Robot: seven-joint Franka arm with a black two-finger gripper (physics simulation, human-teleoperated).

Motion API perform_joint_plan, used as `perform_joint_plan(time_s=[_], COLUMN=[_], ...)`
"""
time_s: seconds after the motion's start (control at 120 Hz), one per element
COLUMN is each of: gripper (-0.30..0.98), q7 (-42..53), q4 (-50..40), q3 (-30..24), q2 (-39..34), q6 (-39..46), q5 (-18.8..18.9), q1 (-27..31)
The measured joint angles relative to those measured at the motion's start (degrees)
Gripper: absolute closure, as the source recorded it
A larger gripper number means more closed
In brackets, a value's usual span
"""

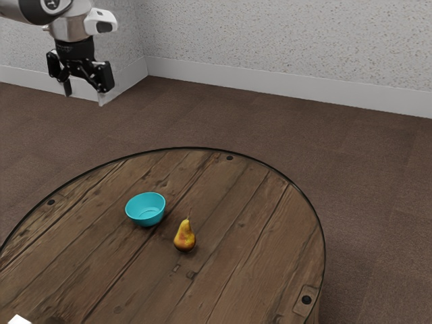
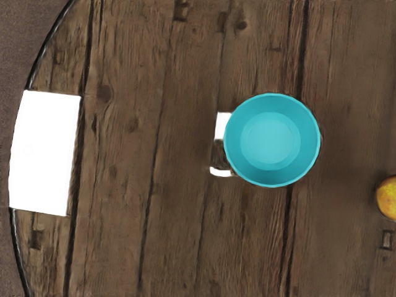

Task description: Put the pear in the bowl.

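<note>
Over the surface, parted fingers and a pear that could topple

Well in from the edge, the pear stands upright, near the bowl but apart from it. High above, the fingers are spread with nothing between them. Reaching for the bowl is the likely next step, and if the pear is gripped later, its tapered neck looks the chief danger: pinched too high, it could slip free. If one side makes contact first, the pear may tip and roll toward the edge. A low carry could clip the bowl's rim and shove it along, while letting go too high might bounce the pear out.

Counted: one surface, one pear, one bowl, two fingers. The wrist view has one large white patch at the edge and two small ones beside the bowl, an upper strip and a lower strip; whether they are glare or objects, I cannot tell
</note>
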Motion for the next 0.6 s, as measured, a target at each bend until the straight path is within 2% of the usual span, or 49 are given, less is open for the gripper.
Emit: perform_joint_plan(time_s=[0.133, 0.242, 0.333, 0.5, 0.6], gripper=[0.0, 0.0, 0.0, 0.0, 0.0], q7=[-0.3, -0.6, -1.4, -2.6, -2.7], q4=[-0.7, -5.5, -10.9, -23.8, -28.7], q3=[-0.2, -0.4, -3.2, -7.9, -10.1], q2=[-0.2, 0.0, 0.5, 2.7, 3.7], q6=[-0.1, 0.4, 2.1, 11.4, 18.4], q5=[-0.2, -3.9, -7.1, -9.4, -10.8], q1=[2.6, 4.3, 7.6, 11.4, 9.2])
